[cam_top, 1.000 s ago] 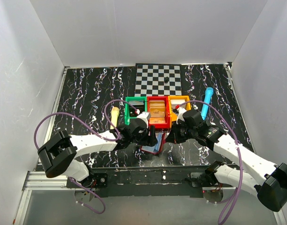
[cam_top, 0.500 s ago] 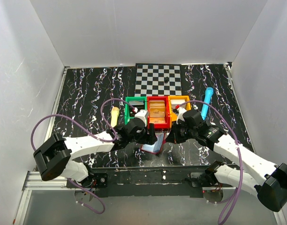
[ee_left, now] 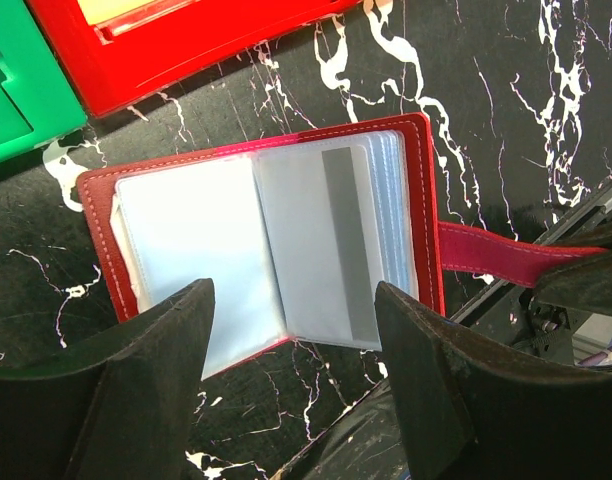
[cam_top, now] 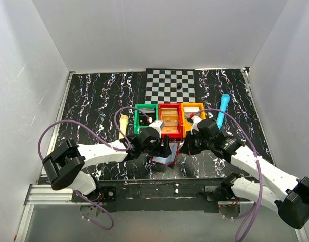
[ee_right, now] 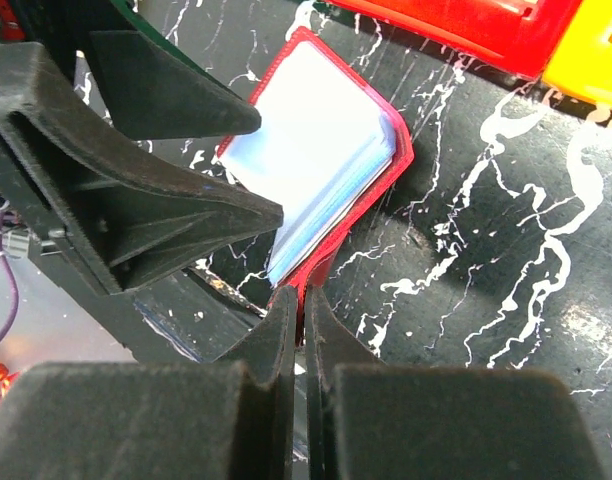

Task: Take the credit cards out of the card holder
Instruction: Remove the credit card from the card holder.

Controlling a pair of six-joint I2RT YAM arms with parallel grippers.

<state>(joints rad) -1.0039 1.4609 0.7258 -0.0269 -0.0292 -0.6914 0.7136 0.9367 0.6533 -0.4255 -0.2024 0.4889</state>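
Note:
The card holder (ee_left: 201, 240) lies open on the black marbled table, red border round pale blue-grey clear sleeves. A pale card with a grey stripe (ee_left: 341, 240) sits in its right sleeve. My left gripper (ee_left: 291, 400) is open and empty, its fingers just near of the holder's lower edge. My right gripper (ee_right: 301, 310) is shut on the holder's red strap (ee_left: 496, 250), pinning that side. In the top view the holder (cam_top: 167, 159) shows between the left gripper (cam_top: 162, 147) and the right gripper (cam_top: 184, 147). From the right wrist the holder (ee_right: 326, 150) looks half raised.
A green bin (cam_top: 138, 121), a red bin (cam_top: 181, 123) and an orange bin (cam_top: 201, 105) stand in a row just beyond the holder. A checkerboard mat (cam_top: 170, 84) lies behind them. A blue tube (cam_top: 223, 108) is at the right, a cream stick (cam_top: 123, 123) at the left.
My left gripper shifted a little left, then back right over the holder. The right gripper has kept hold of the strap and barely moved.

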